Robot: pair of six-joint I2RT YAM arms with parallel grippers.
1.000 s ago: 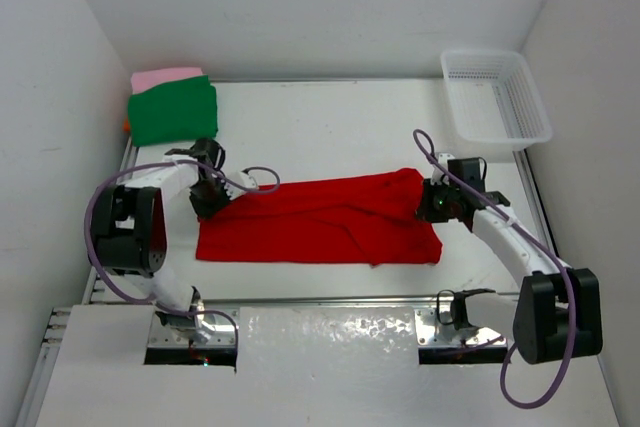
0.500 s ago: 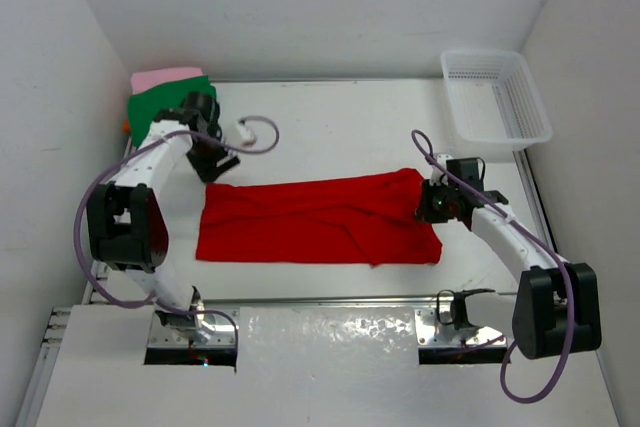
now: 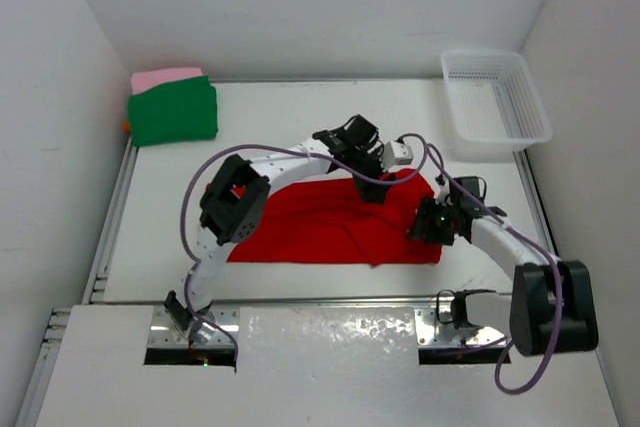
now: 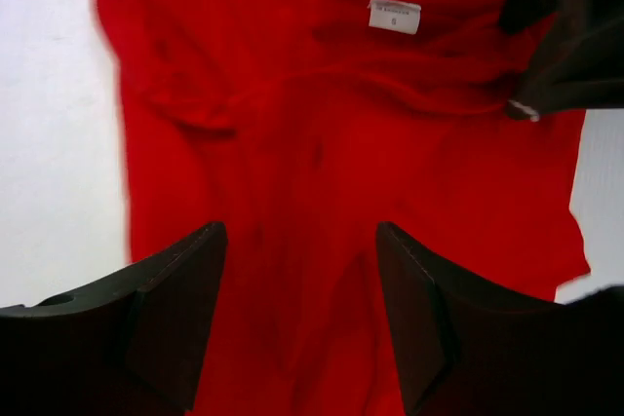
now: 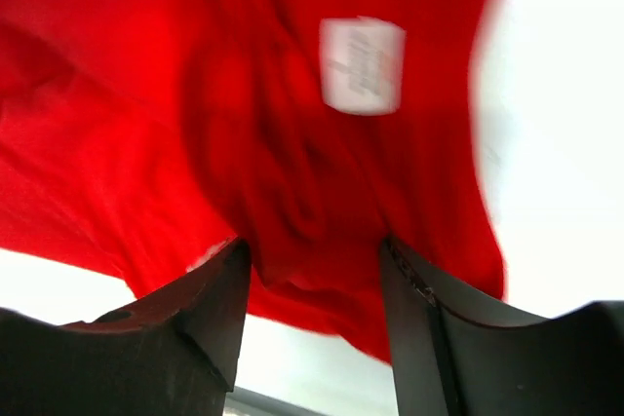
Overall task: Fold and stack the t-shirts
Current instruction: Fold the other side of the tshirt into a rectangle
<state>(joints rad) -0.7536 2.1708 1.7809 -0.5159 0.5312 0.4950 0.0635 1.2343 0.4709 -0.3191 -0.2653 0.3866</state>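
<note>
Red t-shirt (image 3: 320, 229), 1: spread at middle of desk (image 3: 300, 117). Green t-shirt (image 3: 174, 112), 1, folded on pink t-shirt (image 3: 165, 76), 1, far-left corner; orange t-shirt (image 3: 126, 127), 1, sliver beside. Left hand (image 4: 297, 236), right hand (image 5: 312, 245): both over red cloth, jaws apart, gripping nothing. Mesh basket (image 3: 500, 135), 1: far-right corner.

Left arm (image 3: 290, 158) reaches across toward the right arm (image 3: 500, 244); left fingers (image 4: 175, 309) and right fingers (image 5: 210, 309) both spread.
</note>
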